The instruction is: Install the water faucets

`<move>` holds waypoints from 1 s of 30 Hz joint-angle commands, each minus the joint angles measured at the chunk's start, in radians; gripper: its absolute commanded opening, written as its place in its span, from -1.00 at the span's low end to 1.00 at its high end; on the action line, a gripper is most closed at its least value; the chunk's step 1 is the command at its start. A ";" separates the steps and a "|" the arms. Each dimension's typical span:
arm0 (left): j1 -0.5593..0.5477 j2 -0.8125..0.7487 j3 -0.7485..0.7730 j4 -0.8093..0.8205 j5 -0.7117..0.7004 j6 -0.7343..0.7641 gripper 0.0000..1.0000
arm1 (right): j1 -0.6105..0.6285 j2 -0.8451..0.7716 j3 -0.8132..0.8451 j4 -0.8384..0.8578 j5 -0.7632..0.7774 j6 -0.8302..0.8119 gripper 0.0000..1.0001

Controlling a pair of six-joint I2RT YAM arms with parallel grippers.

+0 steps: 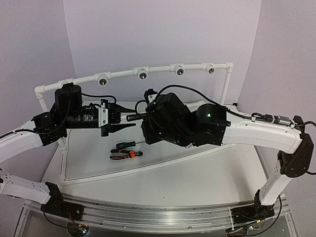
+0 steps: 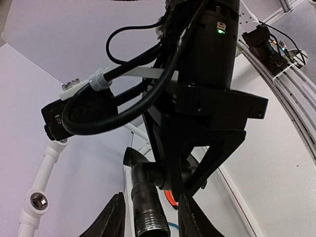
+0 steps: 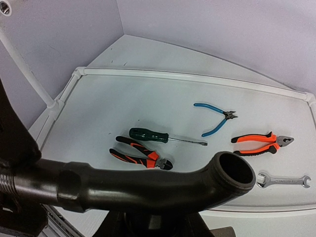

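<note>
Right pincer grips the faucet above the worktop. Left pincer, partly open, flanks its threaded end with slim gaps.

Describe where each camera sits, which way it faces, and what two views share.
Top external: high behind the robot, looking down on left arm, right arm, pipe rail.
Left wrist: faces the right end effector gripping the faucet; own fingers below.
Right wrist: looks down at the screwdriver; faucet in foreground.
Shared: faucet, in both wrist views.
</note>
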 commanded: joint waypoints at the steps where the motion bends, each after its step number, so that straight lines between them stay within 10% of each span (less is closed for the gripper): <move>1: -0.004 -0.025 0.001 0.063 0.002 0.044 -0.36 | 0.005 0.019 0.072 0.055 0.019 -0.014 -1.00; 17: -0.005 0.014 0.018 0.049 -0.081 0.083 -0.35 | 0.006 0.015 0.084 0.076 0.007 -0.046 -1.00; 30: -0.005 -0.028 -0.019 0.121 -0.031 0.089 -1.00 | 0.006 0.018 0.075 0.087 -0.026 -0.077 -0.87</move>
